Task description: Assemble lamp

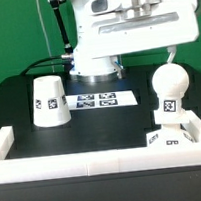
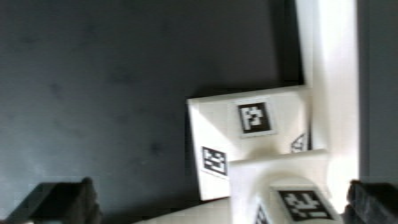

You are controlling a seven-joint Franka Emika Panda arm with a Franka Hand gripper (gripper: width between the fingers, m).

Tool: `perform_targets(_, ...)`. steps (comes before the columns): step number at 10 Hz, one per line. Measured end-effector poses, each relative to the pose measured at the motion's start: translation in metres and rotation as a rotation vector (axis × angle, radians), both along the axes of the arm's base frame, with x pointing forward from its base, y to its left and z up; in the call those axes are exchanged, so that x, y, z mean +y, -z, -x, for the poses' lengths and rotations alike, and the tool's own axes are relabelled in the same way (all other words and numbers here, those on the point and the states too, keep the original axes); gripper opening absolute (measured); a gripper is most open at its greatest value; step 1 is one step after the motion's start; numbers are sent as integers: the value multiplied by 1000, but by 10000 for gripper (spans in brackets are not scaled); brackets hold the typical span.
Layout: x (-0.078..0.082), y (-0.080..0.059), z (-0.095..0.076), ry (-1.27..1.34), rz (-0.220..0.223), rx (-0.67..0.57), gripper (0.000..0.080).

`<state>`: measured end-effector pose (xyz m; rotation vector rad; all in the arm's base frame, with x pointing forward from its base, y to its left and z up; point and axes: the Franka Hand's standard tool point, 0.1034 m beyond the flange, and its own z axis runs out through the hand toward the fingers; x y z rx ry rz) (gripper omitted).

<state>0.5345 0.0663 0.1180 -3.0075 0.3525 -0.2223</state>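
**Student:** Where do the lamp parts lie?

**Instructor:** The white ball-shaped plastic bulb [image 1: 169,87] stands neck-down on the low flat white base block [image 1: 167,138], in the surface's near corner at the exterior view's right, against the long white rail edging [image 1: 95,160]. The white truncated-cone plastic shade [image 1: 48,101] stands alone toward the exterior view's left edge of the black surface [image 1: 91,125], well apart. The marker board [image 1: 98,100] lies between them, farther back.

**Student:** And the fingers?

**Instructor:** The gripper [image 2: 205,205] hangs above the corner. In the wrist view its two dark fingers [image 2: 63,200] stand spread apart with nothing between them but the bulb top and base block [image 2: 249,130] below; it is open and empty.

**Student:** How should the bulb handle?

**Instructor:** Probably light, rigid and smooth. A round ball may slip or roll under the pads, so a squeeze across its widest part, or on the short neck, looks safest. The hollow shade likely suits a grip across its narrow top.
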Motion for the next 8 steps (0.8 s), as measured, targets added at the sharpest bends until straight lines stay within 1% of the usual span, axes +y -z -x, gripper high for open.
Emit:
perform_targets(1, -2, 0, 0, -1, 1, -1, 699)
perform_targets(2, -9, 0, -1, -4, 4, -2, 699)
perform_targets(3, -28, 1, 0, -10, 7, -3, 699)
perform_targets(5, -76, 6, 21, -55, 36, 7, 699)
perform_targets(6, -101, 4, 29, -63, 46, 11, 699)
perform_targets(7, -119, -1, 32, -44, 46, 11, 699)
perform_targets(8, -134, -5, 40, -58, 54, 5, 699)
